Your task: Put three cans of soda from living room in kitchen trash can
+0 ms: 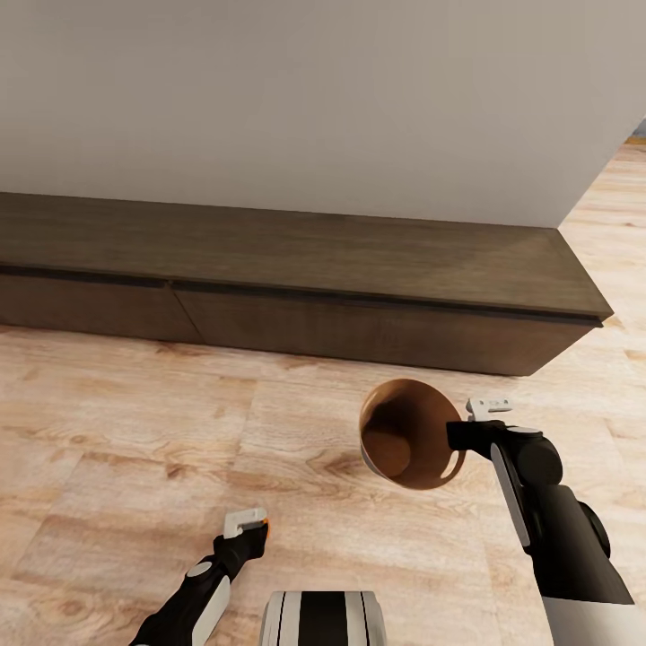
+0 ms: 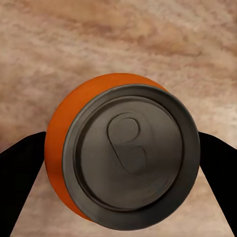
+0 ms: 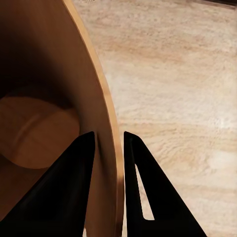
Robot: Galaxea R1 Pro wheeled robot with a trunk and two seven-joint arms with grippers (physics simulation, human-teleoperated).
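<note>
My left gripper (image 1: 248, 527) is low over the floor and shut on a can of soda (image 2: 123, 153), a bright-orange cylinder whose grey metal end with its pull tab faces the left wrist camera; in the head view just an orange sliver of the can (image 1: 262, 529) peeks out. The tash can (image 1: 408, 435) hangs tilted above the floor, its copper-brown inside turned toward my head and with nothing in it. My right gripper (image 1: 472, 422) is shut on its rim, one finger inside the wall (image 3: 96, 98) and one outside. The other two cans are out of view.
A long low dark-wood cabinet (image 1: 296, 260) runs along the pale wall (image 1: 314, 90) ahead, its top bare. Light wood floor (image 1: 117, 422) spreads between it and my trunk (image 1: 323, 619). Past the wall's corner at the right, the floor continues (image 1: 619, 206).
</note>
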